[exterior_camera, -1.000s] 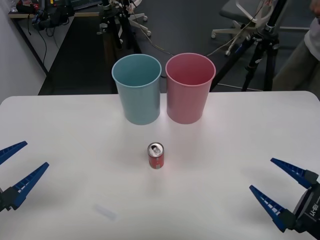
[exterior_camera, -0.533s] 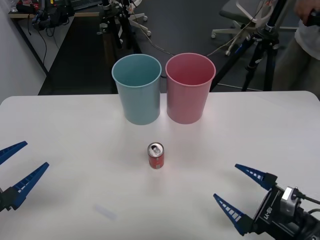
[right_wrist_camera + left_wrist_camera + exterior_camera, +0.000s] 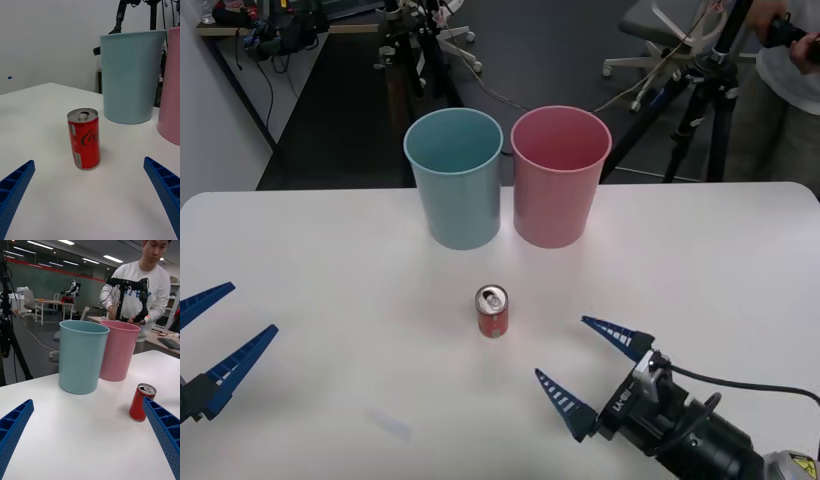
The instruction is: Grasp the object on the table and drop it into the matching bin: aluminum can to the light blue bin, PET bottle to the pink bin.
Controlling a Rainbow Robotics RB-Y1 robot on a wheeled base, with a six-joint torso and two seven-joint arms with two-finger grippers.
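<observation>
A small red aluminum can (image 3: 491, 312) with a silver top stands upright at the middle of the white table (image 3: 320, 250). Behind it stand the light blue bin (image 3: 454, 178) and, to its right, the pink bin (image 3: 559, 176), side by side. My right gripper (image 3: 585, 366) is open, a short way to the can's right and nearer the front edge, its blue fingers pointing toward the can (image 3: 84, 138). The left gripper (image 3: 210, 334) hangs open at the table's left edge; from its wrist the can (image 3: 141, 402) stands in front of the two bins.
Both bins (image 3: 131, 77) stand much taller than the can. A faint smudge (image 3: 392, 424) marks the tabletop at front left. Tripods and an office chair stand on the floor behind the table.
My right gripper has travelled leftward across the table from the front right corner toward the can, staying open. The left gripper, can and bins have not moved.
</observation>
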